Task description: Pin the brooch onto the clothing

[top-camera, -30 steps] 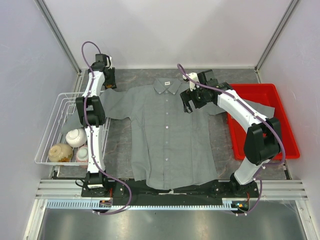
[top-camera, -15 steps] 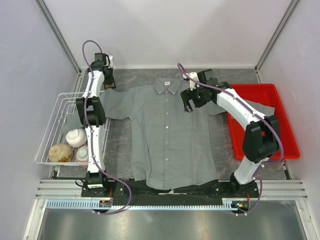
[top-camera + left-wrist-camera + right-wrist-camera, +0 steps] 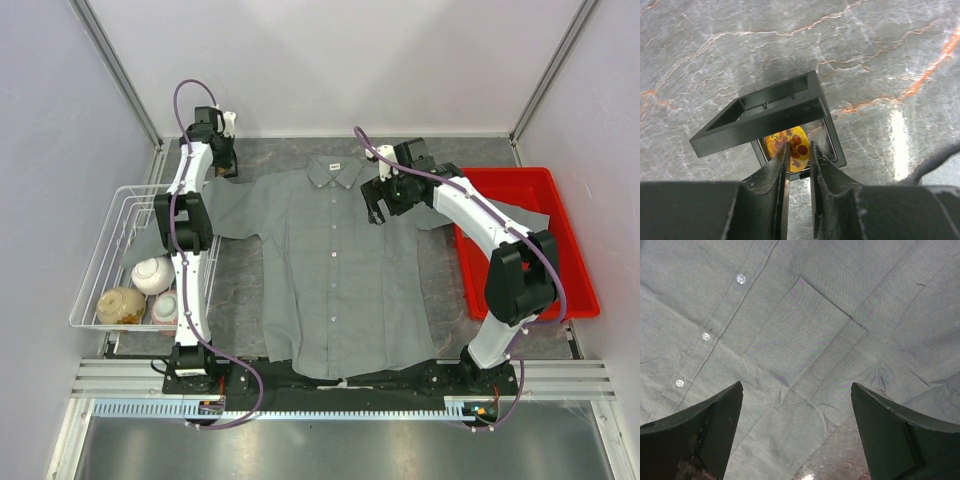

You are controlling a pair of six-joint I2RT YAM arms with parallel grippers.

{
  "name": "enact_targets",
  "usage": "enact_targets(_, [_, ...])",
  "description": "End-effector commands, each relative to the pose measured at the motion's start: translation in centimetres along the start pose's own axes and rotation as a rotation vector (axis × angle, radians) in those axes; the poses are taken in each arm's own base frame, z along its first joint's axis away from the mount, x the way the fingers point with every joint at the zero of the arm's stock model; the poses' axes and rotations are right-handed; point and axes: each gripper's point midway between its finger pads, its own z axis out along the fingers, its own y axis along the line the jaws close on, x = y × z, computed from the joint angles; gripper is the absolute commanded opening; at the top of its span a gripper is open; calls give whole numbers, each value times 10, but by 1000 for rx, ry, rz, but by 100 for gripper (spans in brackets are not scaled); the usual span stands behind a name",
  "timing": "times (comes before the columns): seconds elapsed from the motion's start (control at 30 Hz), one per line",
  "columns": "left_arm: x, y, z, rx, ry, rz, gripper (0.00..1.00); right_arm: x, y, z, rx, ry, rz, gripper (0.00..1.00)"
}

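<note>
Orange-gold brooch [image 3: 796,144] faces up between left claw [image 3: 799,146] tips.

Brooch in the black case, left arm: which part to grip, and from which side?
Pinch the brooch across its rim, from straight above. It is a small disc lying face up in the black case, whose open lid crowds the far side, so a side approach looks blocked. The left gripper straddles it that way, fingers narrow; contact is unclear.

Pale lilac walls [image 3: 330,60], grey veined marble tabletop [image 3: 236,285], metal corner posts [image 3: 116,70]
</note>
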Motion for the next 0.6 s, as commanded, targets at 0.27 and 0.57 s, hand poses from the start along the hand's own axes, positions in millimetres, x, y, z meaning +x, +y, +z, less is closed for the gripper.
enact_targets(0.27, [-19, -30, -17, 92, -52, 33, 2, -12, -3, -10, 16, -43, -10, 96])
enact_targets(0.57, [-39, -8, -39, -34, -118, 29, 2, -10, -3, -12, 12, -47, 1, 96])
